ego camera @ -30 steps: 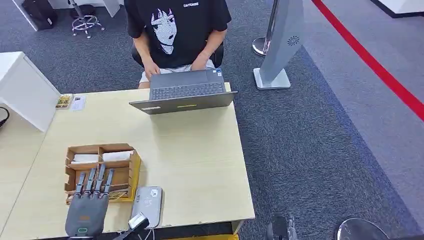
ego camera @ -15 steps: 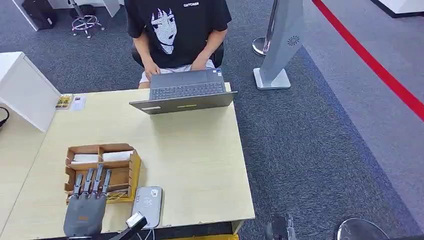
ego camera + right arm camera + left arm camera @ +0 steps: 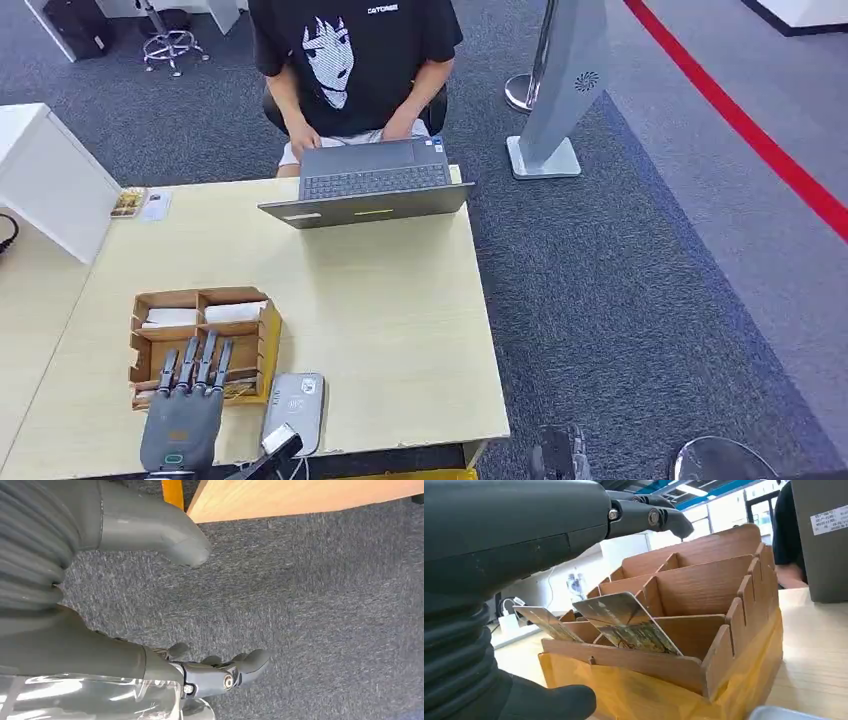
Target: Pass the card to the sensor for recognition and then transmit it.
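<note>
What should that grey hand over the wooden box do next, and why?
Probably lower the left hand and pinch the tilted card in the wooden organiser's front slot: the hand hovers open and holds nothing, and the grey card reader waits beside it.

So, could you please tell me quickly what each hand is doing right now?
Left hand: open, fingers spread above the wooden organizer, holding nothing.
Right hand: open, empty.

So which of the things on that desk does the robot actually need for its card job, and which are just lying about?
Needed:
- card leaning in the wooden organizer
- grey sensor pad
- left hand reaching over the organizer

Lying about:
- laptop with a person sitting behind it
- small cards at the desk's far corner
- white papers in the rear slots
</note>
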Tool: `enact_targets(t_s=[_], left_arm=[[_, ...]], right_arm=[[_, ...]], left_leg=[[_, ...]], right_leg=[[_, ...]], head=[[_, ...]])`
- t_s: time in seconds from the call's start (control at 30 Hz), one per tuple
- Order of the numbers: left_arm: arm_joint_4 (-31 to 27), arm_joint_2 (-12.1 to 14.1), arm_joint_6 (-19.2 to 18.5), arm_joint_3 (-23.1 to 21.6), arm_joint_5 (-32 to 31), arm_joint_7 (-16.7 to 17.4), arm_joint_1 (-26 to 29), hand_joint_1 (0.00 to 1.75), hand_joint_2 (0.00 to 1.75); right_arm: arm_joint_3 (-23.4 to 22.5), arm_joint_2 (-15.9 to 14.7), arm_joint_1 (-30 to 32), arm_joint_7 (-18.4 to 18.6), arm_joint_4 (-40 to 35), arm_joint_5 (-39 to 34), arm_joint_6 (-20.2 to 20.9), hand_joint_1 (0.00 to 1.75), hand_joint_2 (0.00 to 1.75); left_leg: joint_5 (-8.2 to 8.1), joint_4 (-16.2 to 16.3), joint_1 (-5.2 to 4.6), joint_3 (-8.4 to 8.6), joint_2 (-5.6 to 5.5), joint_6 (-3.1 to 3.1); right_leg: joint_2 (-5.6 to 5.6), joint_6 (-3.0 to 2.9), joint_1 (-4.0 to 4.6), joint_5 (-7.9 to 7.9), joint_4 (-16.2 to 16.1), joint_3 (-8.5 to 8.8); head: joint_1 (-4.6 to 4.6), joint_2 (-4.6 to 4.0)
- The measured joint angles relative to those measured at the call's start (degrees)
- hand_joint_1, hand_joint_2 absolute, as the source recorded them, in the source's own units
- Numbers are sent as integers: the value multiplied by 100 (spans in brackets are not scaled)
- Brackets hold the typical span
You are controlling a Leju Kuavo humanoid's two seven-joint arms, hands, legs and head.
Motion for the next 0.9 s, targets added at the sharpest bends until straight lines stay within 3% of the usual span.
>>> enact_targets(t_s=[0.57, 0.6, 0.9], left_arm=[[35, 0, 0, 0, 0, 0, -37, 0, 175], [35, 0, 0, 0, 0, 0, -37, 175, 175], [37, 0, -46, 0, 0, -35, -25, 175, 175]], right_arm=[[-4, 0, -9, 0, 26, 30, -2, 0, 175], [-4, 0, -9, 0, 26, 30, -2, 0, 175], [-7, 0, -9, 0, 28, 48, 0, 0, 175]], left_leg=[[0, 0, 0, -1, 0, 0], [0, 0, 0, 0, 0, 0], [0, 0, 0, -1, 0, 0]], right_leg=[[0, 0, 0, 0, 0, 0], [0, 0, 0, 0, 0, 0], [0, 0, 0, 0, 0, 0]], head=[[0, 0], [0, 0], [0, 0]])
